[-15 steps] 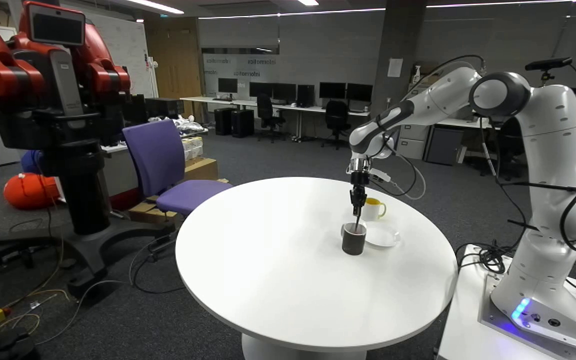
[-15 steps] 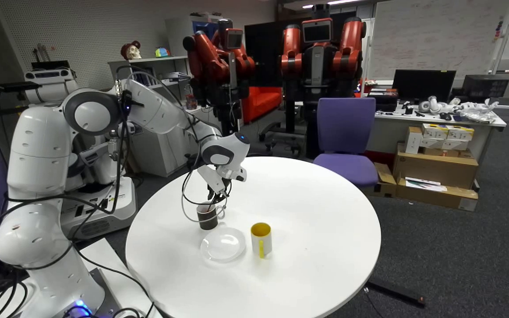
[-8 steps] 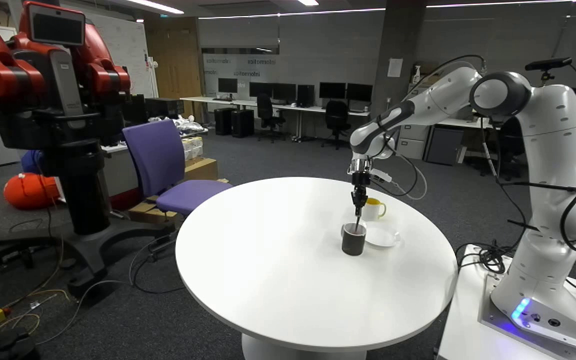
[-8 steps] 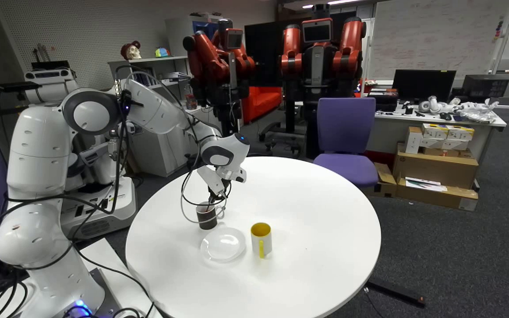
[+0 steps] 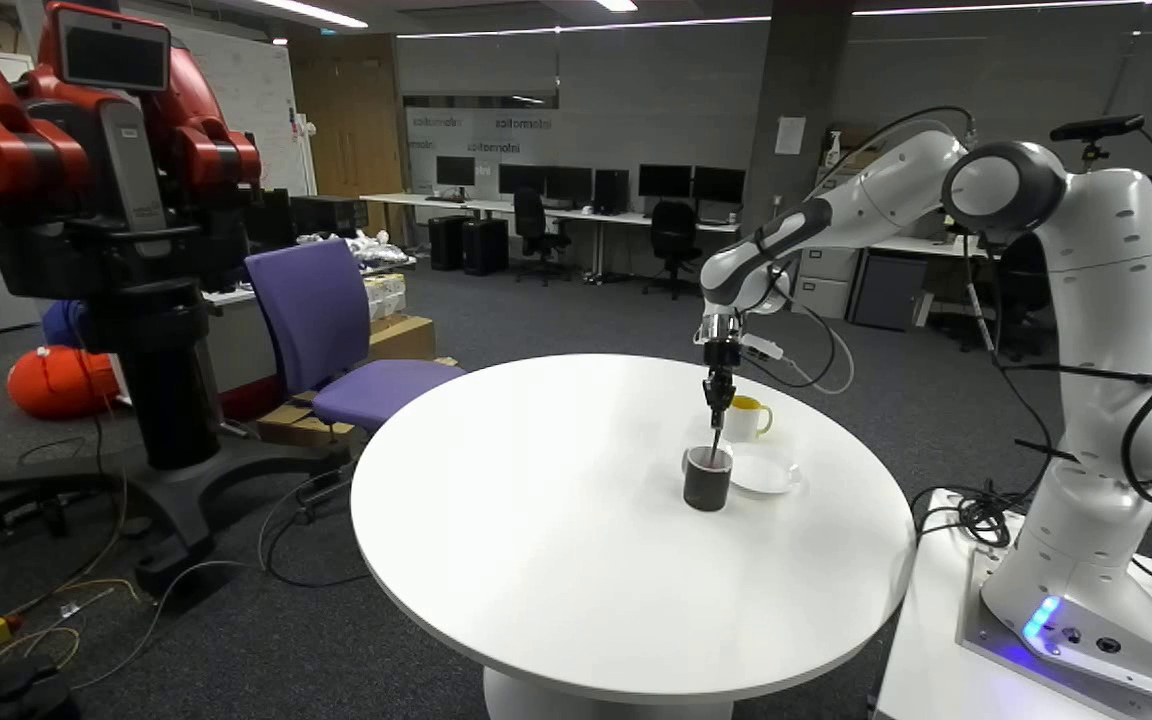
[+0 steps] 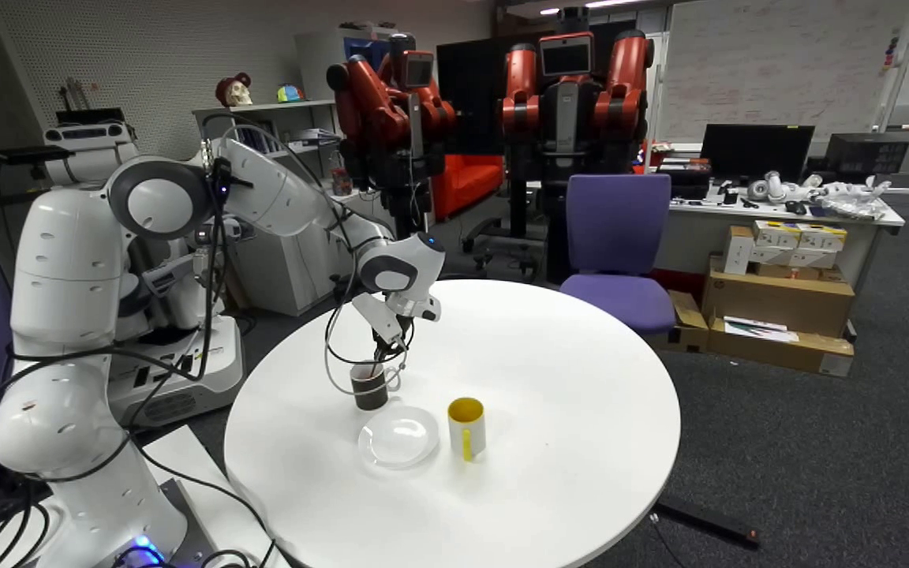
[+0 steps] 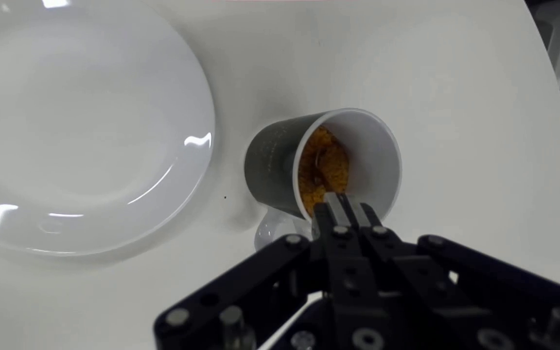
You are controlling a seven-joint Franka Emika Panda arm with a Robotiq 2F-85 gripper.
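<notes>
My gripper [image 5: 717,424] points down over a dark mug [image 5: 706,488] with a white inside. It is shut on a thin dark spoon [image 5: 715,446] whose lower end is inside the mug. In the wrist view the fingertips [image 7: 343,198] are close together over the rim of the mug [image 7: 275,163]. The spoon [image 7: 324,183] reaches into an orange-brown filling [image 7: 336,163]; its lower end is hard to make out. The mug stands upright on the table in both exterior views, also here [image 6: 369,391]. A white plate [image 6: 399,439] lies beside it.
A white mug with a yellow inside and handle [image 6: 468,435] stands beyond the plate. All stand on a round white table [image 5: 556,560]. A loose cable loop [image 6: 330,347] hangs from the arm by the dark mug. A purple chair [image 5: 311,320] stands at the table's edge.
My gripper has stayed at about the same height over the dark mug. The spoon's lower end is still inside the mug. The plate and the yellow-handled mug have not moved.
</notes>
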